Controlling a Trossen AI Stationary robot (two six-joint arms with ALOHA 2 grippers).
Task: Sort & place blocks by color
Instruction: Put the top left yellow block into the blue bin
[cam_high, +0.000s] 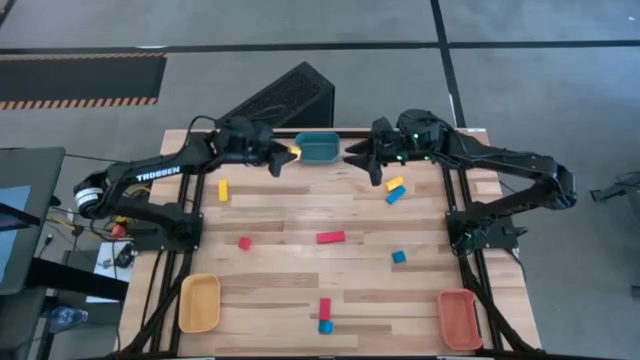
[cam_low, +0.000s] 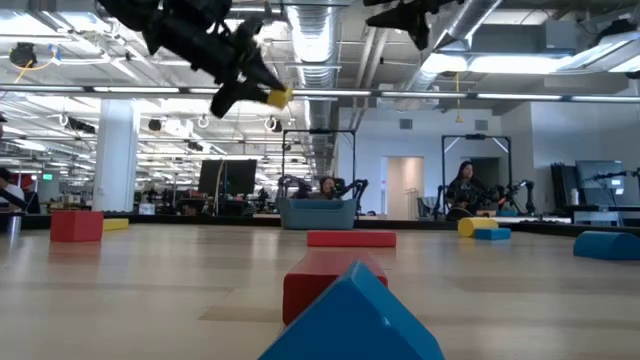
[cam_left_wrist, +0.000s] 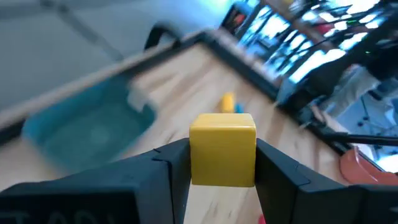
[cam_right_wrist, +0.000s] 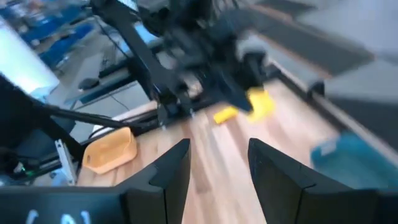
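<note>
High view: both dark arms reach in toward the far middle of the wooden table (cam_high: 300, 225), their wrists facing each other across the teal tray (cam_high: 318, 148) at the far edge. The left gripper (cam_high: 290, 152) is raised above the table just left of that tray, its fingers clamped on a yellow cube (cam_left_wrist: 222, 149) held squarely between them, flat face forward. The right gripper (cam_high: 352, 157) hovers just right of the tray, fingers parted and holding nothing.

On the table, a yellow bar (cam_high: 224, 190) lies far left, its long axis running near to far. A red bar (cam_high: 330, 237) lies near the centre, long axis left to right. A yellow and blue pair (cam_high: 395, 189) sits at far right, tilted diagonally. A red and blue pair (cam_high: 324, 315) lies at the near edge.
</note>
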